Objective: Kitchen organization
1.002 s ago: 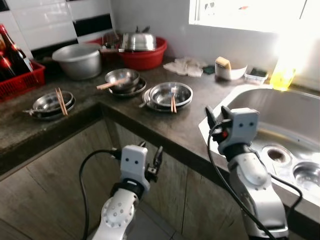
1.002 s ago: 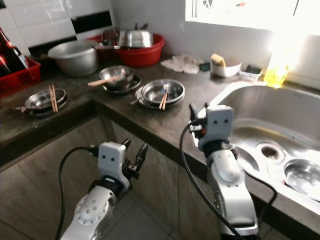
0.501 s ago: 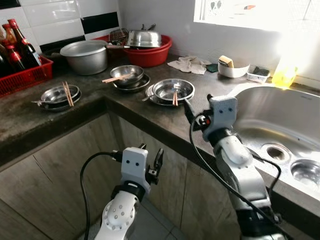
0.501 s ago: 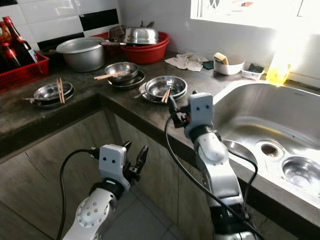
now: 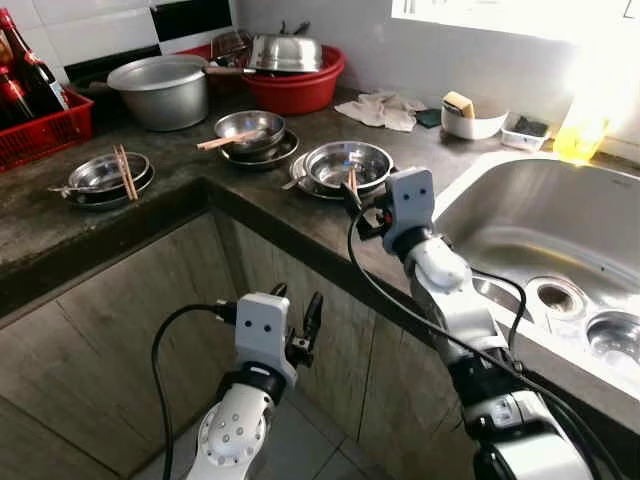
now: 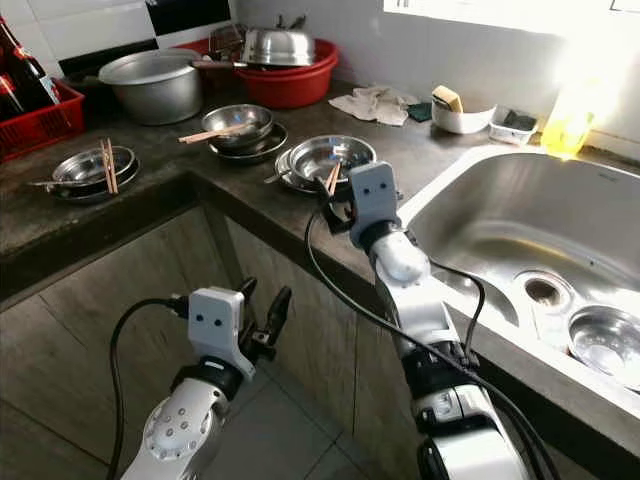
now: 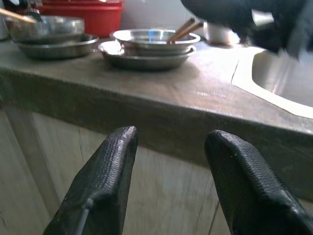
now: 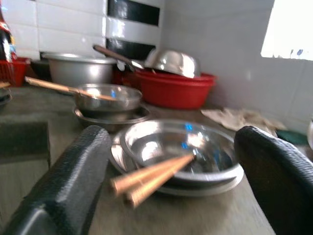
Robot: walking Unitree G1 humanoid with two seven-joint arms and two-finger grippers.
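A steel bowl (image 5: 347,162) sits on a steel plate on the dark counter (image 5: 300,225), with a pair of wooden chopsticks (image 5: 352,181) resting in it. My right gripper (image 5: 360,205) hovers just in front of that bowl at the counter's edge. In the right wrist view it is open (image 8: 173,134), the chopsticks (image 8: 156,178) and bowl (image 8: 181,147) lying between its two fingers, untouched. My left gripper (image 5: 297,296) hangs low before the cabinet front, open and empty (image 7: 173,134).
Two more bowl-and-plate sets with chopsticks (image 5: 250,130) (image 5: 105,175) stand further left. Behind are an aluminium pot (image 5: 160,90), a red basin (image 5: 295,85) with a steel lid and a red crate of bottles (image 5: 40,120). The steel sink (image 5: 560,230) on the right holds a small bowl (image 5: 615,335).
My right arm has swung left from the sink's edge to the bowl with chopsticks. The camera has shifted slightly. The left arm has stayed low by the cabinet.
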